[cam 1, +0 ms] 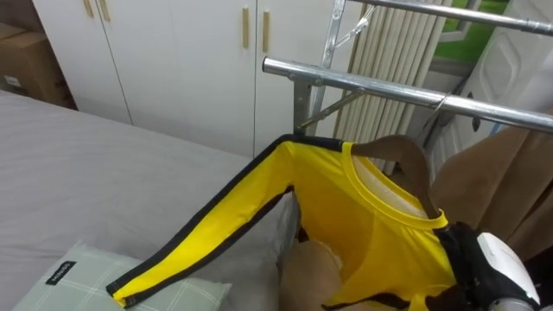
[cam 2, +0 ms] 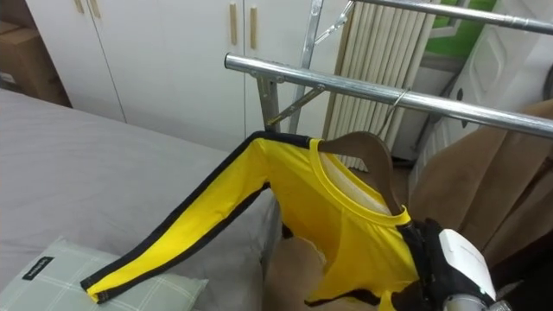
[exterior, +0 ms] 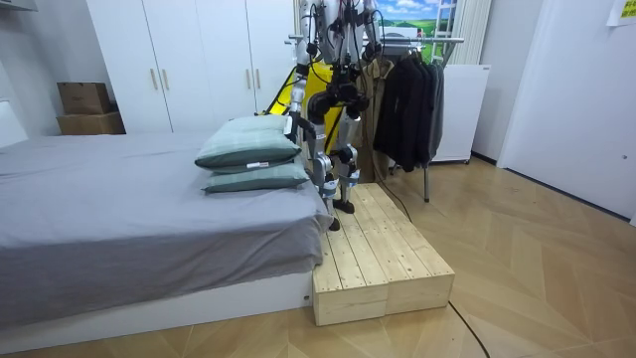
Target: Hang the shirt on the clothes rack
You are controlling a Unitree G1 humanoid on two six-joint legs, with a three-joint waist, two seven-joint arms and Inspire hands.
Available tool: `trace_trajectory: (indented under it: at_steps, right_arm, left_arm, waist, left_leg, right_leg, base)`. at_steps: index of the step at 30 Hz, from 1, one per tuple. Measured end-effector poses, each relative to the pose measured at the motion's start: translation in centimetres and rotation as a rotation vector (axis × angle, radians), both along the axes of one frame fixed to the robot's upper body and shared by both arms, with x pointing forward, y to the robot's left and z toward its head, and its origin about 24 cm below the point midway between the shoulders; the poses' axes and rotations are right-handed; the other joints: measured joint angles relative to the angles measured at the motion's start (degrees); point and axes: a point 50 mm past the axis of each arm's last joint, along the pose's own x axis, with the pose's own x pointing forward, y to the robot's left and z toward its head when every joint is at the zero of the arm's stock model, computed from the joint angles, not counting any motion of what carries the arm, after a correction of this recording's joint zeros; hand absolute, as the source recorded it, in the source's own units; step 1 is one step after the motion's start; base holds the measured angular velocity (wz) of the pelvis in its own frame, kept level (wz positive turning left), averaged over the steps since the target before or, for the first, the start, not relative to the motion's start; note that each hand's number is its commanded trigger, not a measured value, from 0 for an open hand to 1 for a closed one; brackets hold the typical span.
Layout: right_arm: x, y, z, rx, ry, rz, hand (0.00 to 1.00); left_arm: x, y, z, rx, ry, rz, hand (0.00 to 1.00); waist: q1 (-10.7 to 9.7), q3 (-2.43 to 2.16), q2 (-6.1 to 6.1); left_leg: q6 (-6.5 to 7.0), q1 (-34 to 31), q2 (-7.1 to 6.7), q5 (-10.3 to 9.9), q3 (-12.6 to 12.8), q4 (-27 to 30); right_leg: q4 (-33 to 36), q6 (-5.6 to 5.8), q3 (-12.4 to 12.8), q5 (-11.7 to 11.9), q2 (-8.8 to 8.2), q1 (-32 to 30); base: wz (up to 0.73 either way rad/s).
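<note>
The soft, light yellow shirt [cam 1: 380, 229] flops below the rail [cam 1: 389, 86]; its stiff wooden hanger [cam 1: 406, 155] looks best to hold. The right robot hand [cam 1: 498, 266] grips nothing

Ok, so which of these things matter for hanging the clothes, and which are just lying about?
For the job: yellow shirt, wooden hanger, metal rail.
Just lying about: pillows, bed, wardrobe, cardboard boxes, dark coats.
</note>
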Motion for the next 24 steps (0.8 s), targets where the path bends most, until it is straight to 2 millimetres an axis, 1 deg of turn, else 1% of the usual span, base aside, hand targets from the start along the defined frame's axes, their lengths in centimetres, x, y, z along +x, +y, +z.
trace_trajectory:
  at_steps: [8, 21, 24]
  right_arm:
    - [-0.04, -0.02, -0.09, 0.008, 0.012, -0.003, 0.0]
    - [-0.04, 0.0, -0.12, 0.015, 0.012, -0.004, 0.0]
    - [-0.05, 0.02, -0.17, 0.067, 0.001, -0.019, 0.0]
  left_arm:
    - [0.01, -0.04, -0.01, -0.001, 0.001, -0.004, 0.0]
    - [-0.03, -0.07, -0.02, -0.002, 0.003, -0.007, 0.0]
    - [-0.02, -0.15, -0.04, -0.005, 0.006, -0.016, 0.0]
  waist:
    - [0.06, -0.08, -0.12]
    - [0.07, -0.09, -0.15]
    - [0.0, -0.07, -0.2]
  left_leg:
    - [0.01, 0.05, -0.06, 0.0, -0.08, 0.01]
    - [0.0, 0.25, -0.08, 0.0, 0.12, -0.06]
    - [0.01, 0.24, -0.08, 0.0, 0.2, -0.06]
  right_leg:
    - [0.08, 0.03, 0.04, -0.02, -0.02, 0.03]
    - [0.13, 0.07, 0.09, -0.06, -0.01, 0.13]
    - [0.18, 0.08, 0.07, -0.11, -0.01, 0.09]
  base:
    - [0.0]
    - [0.0]
    - [0.0]
